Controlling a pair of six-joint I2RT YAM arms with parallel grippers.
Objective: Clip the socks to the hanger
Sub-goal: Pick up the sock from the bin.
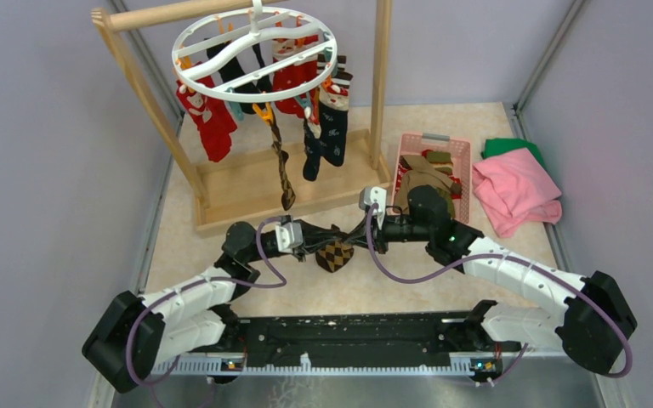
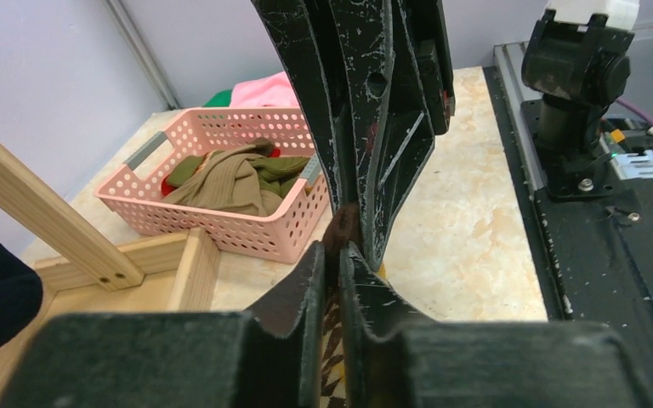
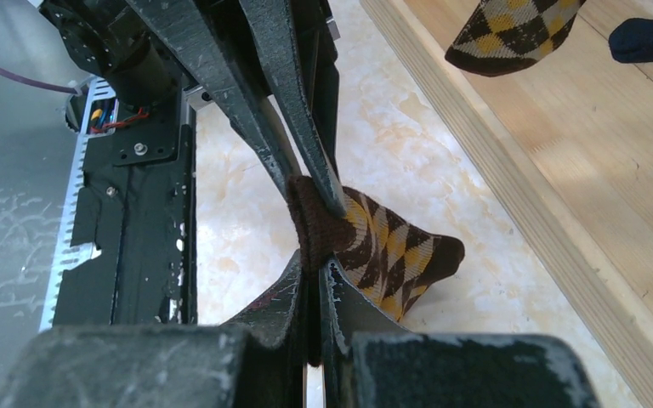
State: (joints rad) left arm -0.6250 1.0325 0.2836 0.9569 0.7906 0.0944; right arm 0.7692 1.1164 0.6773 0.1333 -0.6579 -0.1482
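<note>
A brown and mustard argyle sock [image 1: 335, 255] hangs just above the table between the two arms. My right gripper [image 3: 313, 259] is shut on its dark brown cuff, and the patterned foot [image 3: 387, 246] hangs down. My left gripper [image 2: 340, 248] meets it from the opposite side, its jaws pressed on the argyle fabric [image 2: 333, 336]. The white round hanger [image 1: 255, 51] hangs from the wooden rack at the back, with red socks [image 1: 212, 123], a navy sock [image 1: 332, 132] and another argyle sock [image 1: 283, 166] clipped under it.
A pink perforated basket [image 1: 468, 183] with several more socks stands right of the rack, with its rim [image 2: 221, 119] also in the left wrist view. A pink cloth [image 1: 514, 191] and a green cloth [image 1: 510, 146] lie at the far right. The rack's wooden base [image 1: 255, 191] is just behind the grippers.
</note>
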